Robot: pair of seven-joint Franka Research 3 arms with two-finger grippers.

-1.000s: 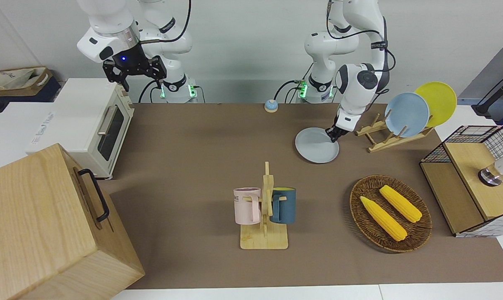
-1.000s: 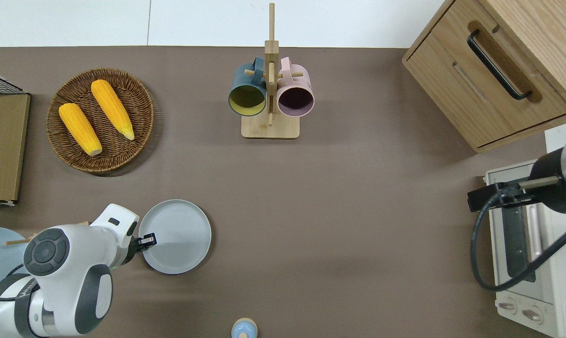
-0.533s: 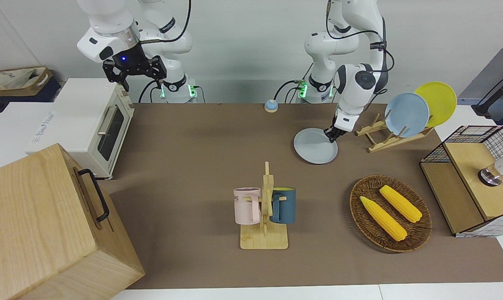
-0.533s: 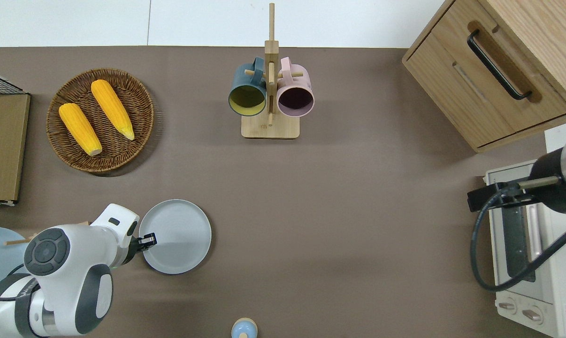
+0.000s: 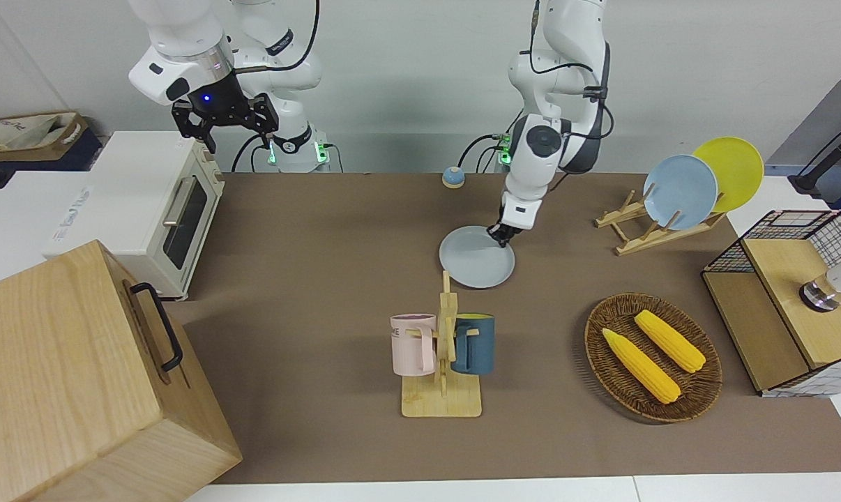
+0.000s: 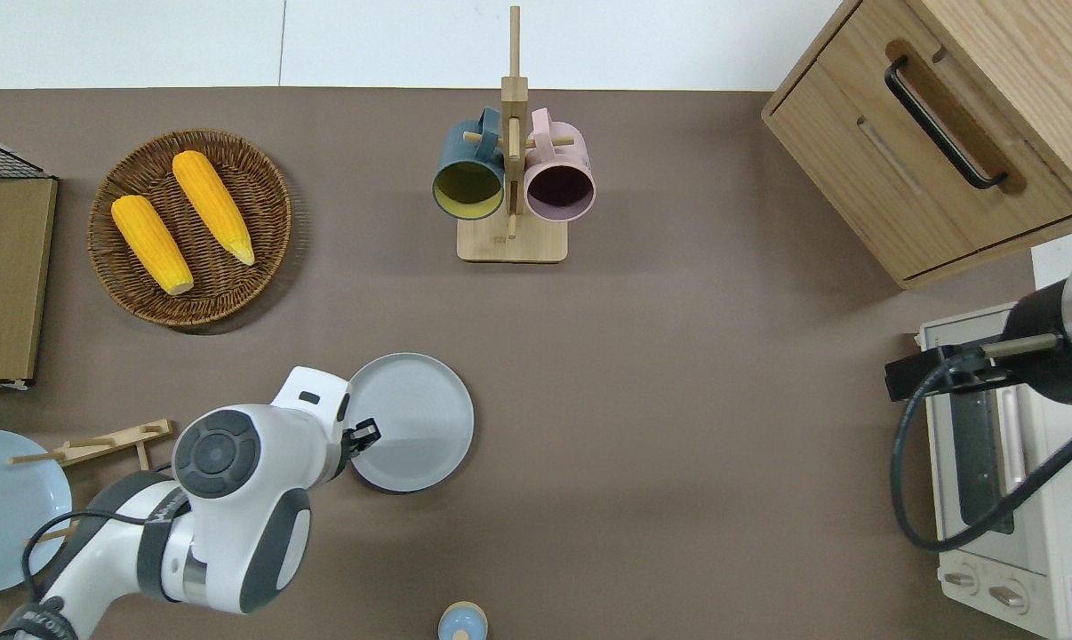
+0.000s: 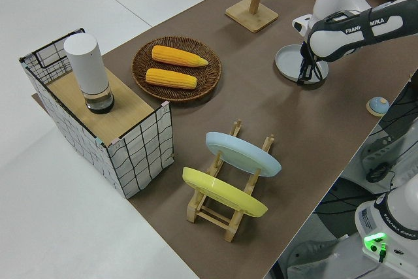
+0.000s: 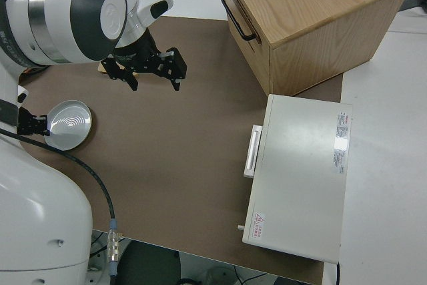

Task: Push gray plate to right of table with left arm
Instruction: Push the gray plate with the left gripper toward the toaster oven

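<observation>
The gray plate (image 6: 410, 422) lies flat on the bench (image 6: 678, 400), nearer the robots than the mug rack (image 6: 512, 191). The left pincer (image 6: 364, 435), whose fingers are shut, touches its rim. Contact should be kept low and centred so the plate is slid straight, not spun.

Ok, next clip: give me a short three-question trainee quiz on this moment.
1. True or false: the gray plate lies flat on the table.
2. Which tool is at the plate's rim? A) left tool B) right tool
3. Fill in: the wicker basket holds two ears of ____.

Key: 1 true. 2 A; the right arm is parked. 3 corn.
</observation>
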